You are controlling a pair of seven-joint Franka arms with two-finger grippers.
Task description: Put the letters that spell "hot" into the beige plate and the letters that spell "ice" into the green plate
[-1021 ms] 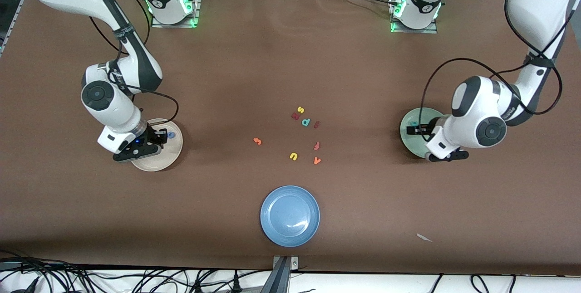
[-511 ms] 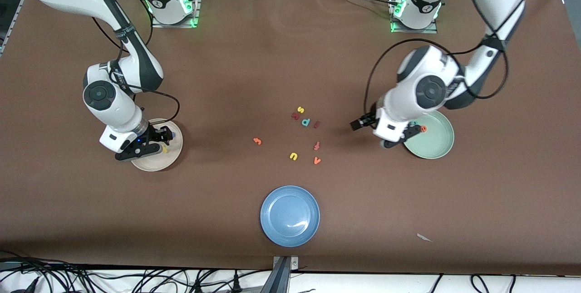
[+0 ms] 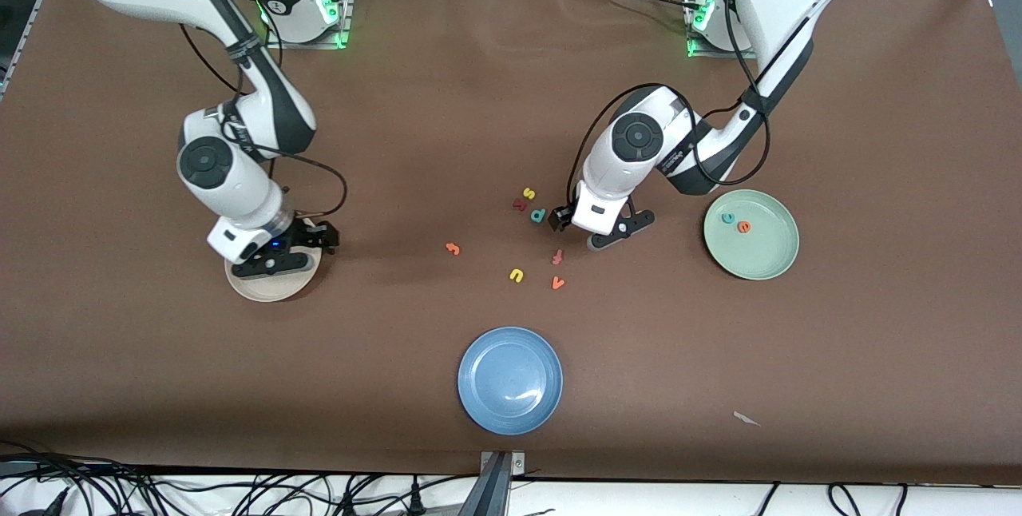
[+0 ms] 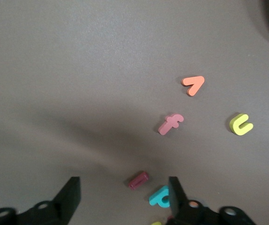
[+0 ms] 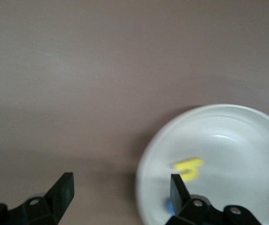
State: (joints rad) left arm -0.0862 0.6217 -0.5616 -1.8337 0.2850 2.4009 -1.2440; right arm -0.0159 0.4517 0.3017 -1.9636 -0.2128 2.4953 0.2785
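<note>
- The left gripper (image 3: 568, 218) hangs low over the middle of the brown table (image 3: 447, 101), its black fingers (image 4: 71, 194) spread apart with nothing between them.
- The small dark red bar-shaped foam letter i (image 4: 138, 180) lies on the table in the gap between those fingers, touching neither; its long axis runs slantwise across the gap.
- Just beside the i lies a teal foam letter p (image 4: 161, 197), close against one finger of the left gripper.
- Nearer the front camera lie a reddish foam letter f (image 3: 557, 256), an orange foam letter v (image 3: 558, 283) and a yellow foam letter u (image 3: 516, 275), each apart from the others.
- A yellow foam letter s (image 3: 528, 193) lies farther from the front camera than the p.
- The orange hooked foam letter t (image 3: 453, 248) lies alone toward the right arm's end of the letter cluster.
- The round pale mint-green plate (image 3: 766, 254) sits toward the left arm's end of the table and holds a teal foam letter c (image 3: 728, 218) and an orange foam letter e (image 3: 744, 226) side by side.
- The right gripper (image 3: 319, 238) hangs over the rim of the round glossy cream-beige plate (image 3: 263, 286), fingers spread and empty.
- In that plate lie a yellow foam letter h (image 5: 188, 168) and a blue foam letter o (image 5: 170, 206), the latter mostly hidden by a finger.
- A round blue plate (image 3: 510, 380) sits nearest the front camera.
</note>
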